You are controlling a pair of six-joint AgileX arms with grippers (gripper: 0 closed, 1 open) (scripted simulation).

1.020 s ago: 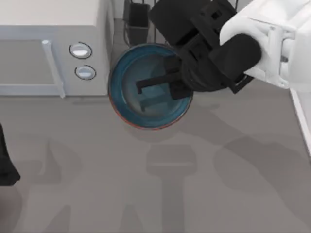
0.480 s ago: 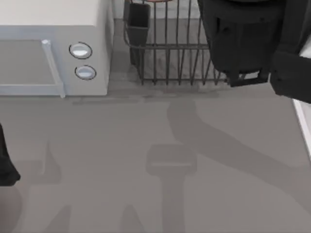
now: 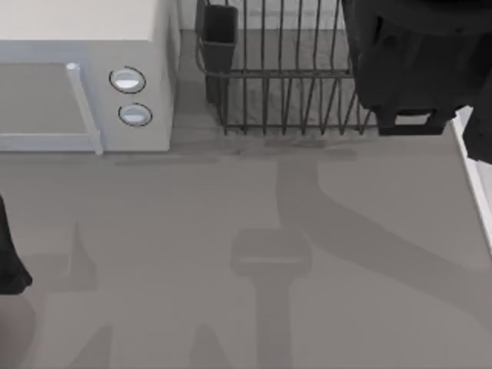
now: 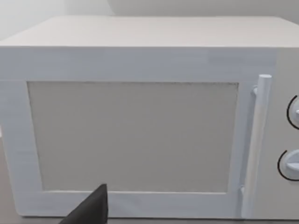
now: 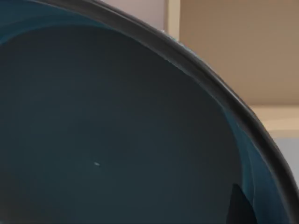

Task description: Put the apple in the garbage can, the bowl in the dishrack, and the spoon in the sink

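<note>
Bowl point(image 5: 117, 140) close against the right wrist camera, teal inside turned toward the lens, dark rim sweeping across in front of a pale beige wall. Held by the right gripper point(image 5: 239, 209), jaws closed on the bowl's wall with one dark finger lying against the inner glaze. On the bare grey bench point(image 3: 192, 254), long shadows of both arms. At the bench's left edge, left arm point(image 3: 9, 261) parked, left gripper point(image 4: 91, 210) facing the door of the white microwave point(image 3: 84, 77); cannot tell how its jaws stand. At the right edge, the pale straight rim of the sink point(image 3: 478, 192). Farther back, the dishrack point(image 3: 284, 84) beside the microwave, dark utensil cup point(image 3: 219, 31) at its left corner, right arm point(image 3: 407, 61) hanging over its right end.
</note>
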